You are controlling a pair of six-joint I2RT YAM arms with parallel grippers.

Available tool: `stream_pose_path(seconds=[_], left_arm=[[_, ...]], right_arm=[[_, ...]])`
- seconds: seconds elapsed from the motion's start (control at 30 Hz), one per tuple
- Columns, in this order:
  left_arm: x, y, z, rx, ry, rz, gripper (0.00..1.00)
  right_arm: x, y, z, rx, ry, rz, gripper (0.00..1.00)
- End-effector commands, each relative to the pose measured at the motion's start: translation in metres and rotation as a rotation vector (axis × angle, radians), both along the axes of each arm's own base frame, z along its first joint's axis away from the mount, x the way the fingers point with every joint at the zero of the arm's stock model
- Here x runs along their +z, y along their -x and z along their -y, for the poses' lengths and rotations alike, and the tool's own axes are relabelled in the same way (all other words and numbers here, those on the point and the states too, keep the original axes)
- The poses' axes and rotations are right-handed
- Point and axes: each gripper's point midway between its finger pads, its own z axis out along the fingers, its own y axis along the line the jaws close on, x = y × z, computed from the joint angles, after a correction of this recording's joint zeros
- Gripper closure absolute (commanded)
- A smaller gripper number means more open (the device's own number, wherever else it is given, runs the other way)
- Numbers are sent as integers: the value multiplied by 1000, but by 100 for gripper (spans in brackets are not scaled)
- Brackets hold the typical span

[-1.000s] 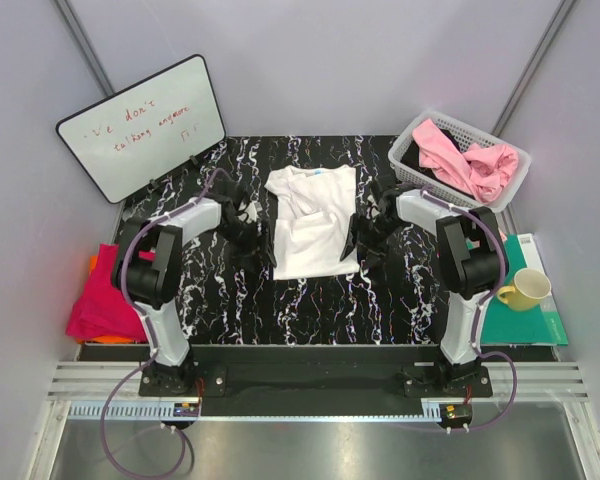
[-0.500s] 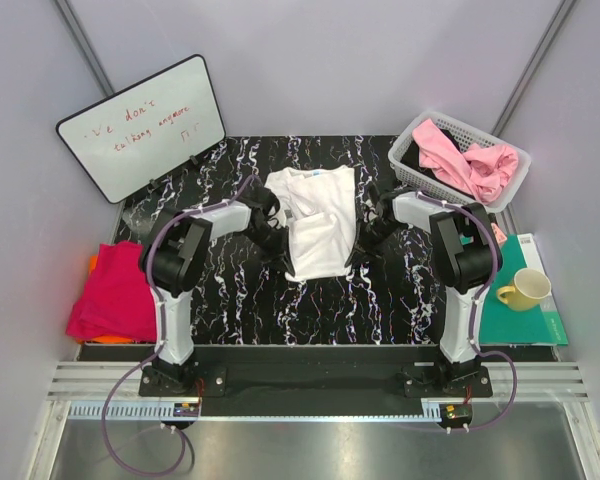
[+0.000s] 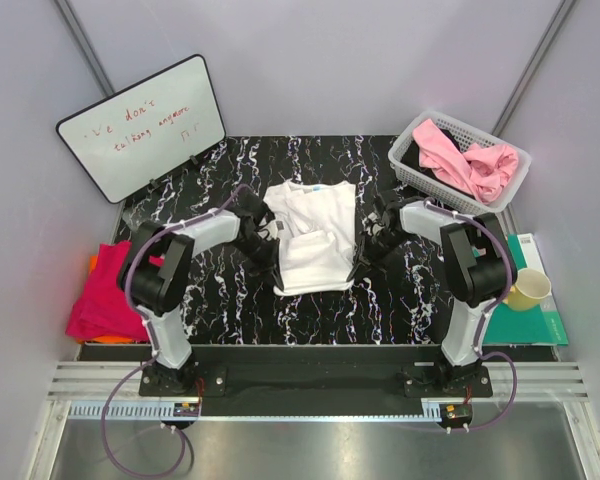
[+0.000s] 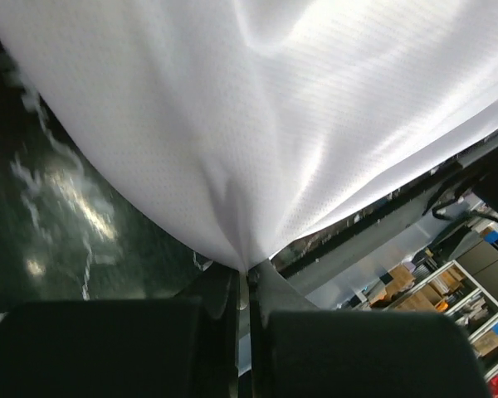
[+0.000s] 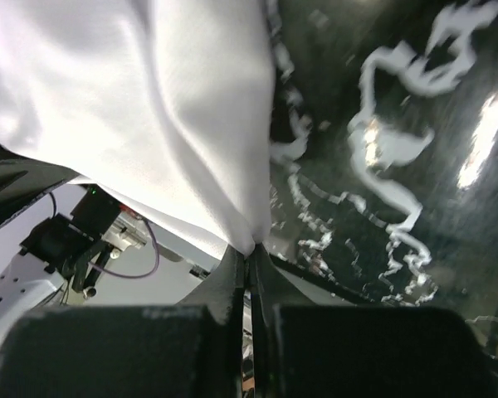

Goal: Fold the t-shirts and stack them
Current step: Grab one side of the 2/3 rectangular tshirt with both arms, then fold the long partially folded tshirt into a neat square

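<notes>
cloth: white t-shirt [image 3: 315, 215], judged light, limp, apt to sag and slip
left claw [image 4: 247, 278]: pinching its edge
right claw [image 5: 251, 253]: pinching opposite edge
best hold: side edges, both together

Left arm [image 3: 193, 229]: bent at the elbow, forearm reaching inward toward the table's middle.
Left gripper [image 3: 267, 252]: low, fingers pressed together on a pinch of the white t-shirt [image 3: 315, 225] at its left edge.
Right arm [image 3: 432, 213]: bent likewise, forearm angled inward.
Right gripper [image 3: 360, 256]: low, fingers clamped on the shirt's right edge.
</notes>
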Motion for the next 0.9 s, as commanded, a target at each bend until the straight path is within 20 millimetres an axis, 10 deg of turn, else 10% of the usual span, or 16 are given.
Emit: stream_pose_path(seconds=[0.0,0.37,0.87], left_arm=[[40,6,-13,-28,-20,65,100],[130,-89,29,-19,95,284,100],[117,-202,41,177,221,272,100]], right_arm=[[45,3,0,22,-45,81,100],[127,-96,-22,23,-89,405,99],[111,-225,-10,-8,-55,541,97]])
